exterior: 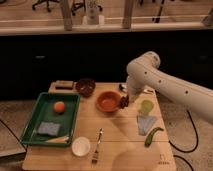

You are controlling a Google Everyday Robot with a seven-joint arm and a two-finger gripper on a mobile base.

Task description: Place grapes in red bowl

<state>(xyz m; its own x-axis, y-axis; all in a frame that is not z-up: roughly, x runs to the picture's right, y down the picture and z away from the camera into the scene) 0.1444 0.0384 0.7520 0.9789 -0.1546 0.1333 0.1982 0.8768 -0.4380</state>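
One light wooden table (125, 150) carries the whole layout. The robot's white jointed arm (165, 85) reaches in from the right and bends down toward the table's middle. A green rectangular plastic tray (32, 120) lies at the left. The shallow round orange-red bowl (106, 102) sits at centre, with a smaller dark maroon bowl (85, 86) just beyond it and slightly to the left. A curved green vegetable (152, 136) lies near and to the right, and a metal fork (97, 147) lies at the near edge.

The two-finger gripper (126, 97) hangs at the red bowl's right rim, its fingers pressed together on a small knobbly bunch of dark purplish-brown grapes (123, 103). The bunch hangs below the fingertips, right at the rim and not yet over the bowl's hollow. The bowl's centre lies to the left of the gripper, so the release appears to call for a short leftward carry first. The bunch's long axis cannot be made out.
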